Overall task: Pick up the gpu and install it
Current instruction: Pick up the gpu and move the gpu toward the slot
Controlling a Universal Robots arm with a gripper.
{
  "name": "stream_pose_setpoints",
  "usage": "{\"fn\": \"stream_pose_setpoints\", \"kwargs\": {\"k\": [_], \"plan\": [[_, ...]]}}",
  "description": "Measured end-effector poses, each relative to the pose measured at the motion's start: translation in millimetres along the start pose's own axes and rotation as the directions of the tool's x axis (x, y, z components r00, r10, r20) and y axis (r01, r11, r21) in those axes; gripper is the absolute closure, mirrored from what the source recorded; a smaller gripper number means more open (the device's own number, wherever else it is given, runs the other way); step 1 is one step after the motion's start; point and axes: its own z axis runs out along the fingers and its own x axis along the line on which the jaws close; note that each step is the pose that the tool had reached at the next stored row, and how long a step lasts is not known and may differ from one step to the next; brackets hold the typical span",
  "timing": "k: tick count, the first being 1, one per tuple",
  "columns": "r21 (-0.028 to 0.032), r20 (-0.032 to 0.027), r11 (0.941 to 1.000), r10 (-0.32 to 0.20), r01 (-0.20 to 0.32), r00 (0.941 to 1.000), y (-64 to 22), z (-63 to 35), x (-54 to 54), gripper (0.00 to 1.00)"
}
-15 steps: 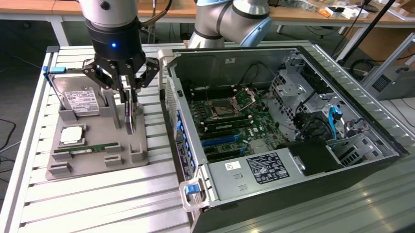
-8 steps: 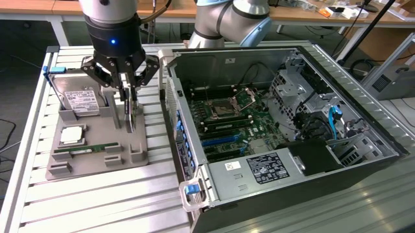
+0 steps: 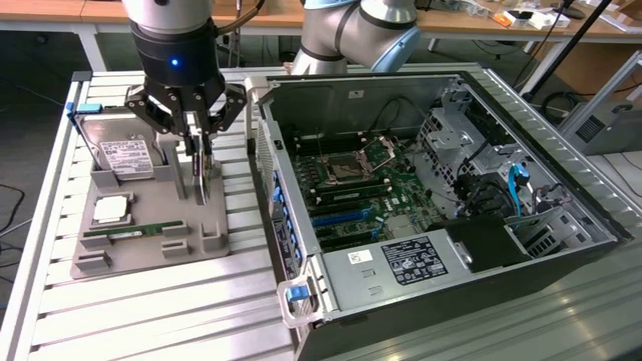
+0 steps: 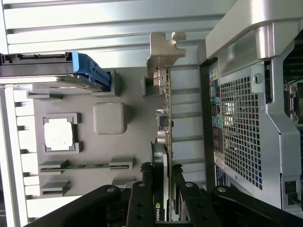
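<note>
Gripping the gpu, the pincer has its black fingers closed on either face of the card, near one end. The card stands on edge, upright, over the grey tray. Can't tell if its lower edge is in the tray slot or just clear of it. In the wrist view its silvery bracket is at the end away from the pincer, and a green logo shows between the fingers.

The tray sits on the slatted worktop, on the exterior view's left. Also in the tray:
- the hard drive, on edge, with a white label and a blue tab
- the cpu, flat in its pocket
- the memory stick, on edge in its slot

The gpu is beside the hard drive but apart from it, on the side nearer the case.

The open pc case lies on its side, just beside the tray on the exterior view's right, with the motherboard facing up. The card is outside the case, near the case's rear mesh panel.
</note>
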Motion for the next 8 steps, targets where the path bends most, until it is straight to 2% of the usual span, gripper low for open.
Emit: {"fn": "stream_pose_setpoints", "kwargs": {"k": [8], "plan": [[0.0000,0.0000,1.0000,0.000,0.000,1.0000,0.0,-2.9,-0.1,0.73]]}}
